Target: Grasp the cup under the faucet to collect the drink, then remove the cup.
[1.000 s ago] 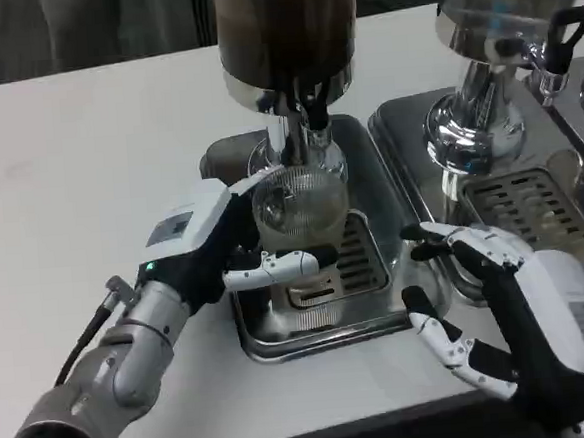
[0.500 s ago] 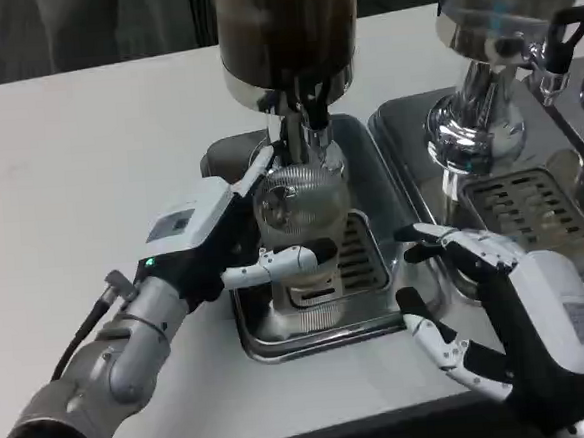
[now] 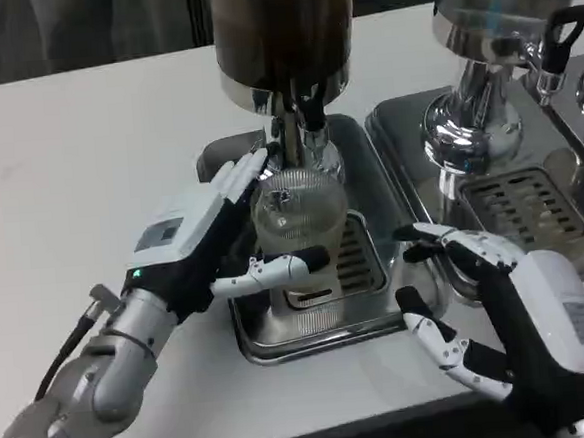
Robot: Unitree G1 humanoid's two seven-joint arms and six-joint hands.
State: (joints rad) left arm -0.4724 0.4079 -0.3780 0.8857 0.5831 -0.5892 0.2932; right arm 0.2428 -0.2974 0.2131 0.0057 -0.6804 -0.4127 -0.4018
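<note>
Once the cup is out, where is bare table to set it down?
Bare table lies left of the drip tray, beyond the left robot hand beside the cup. A narrower strip runs along the tray's near edge. Crowded: right, with the right robot hand and second dispenser.

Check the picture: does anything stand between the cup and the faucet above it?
Nothing visible does. The cup stands on the drip tray, right below the faucet.

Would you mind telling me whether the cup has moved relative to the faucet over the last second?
No. The cup, with the left robot hand open beside it, has stayed in place on the drip tray below the faucet.
</note>
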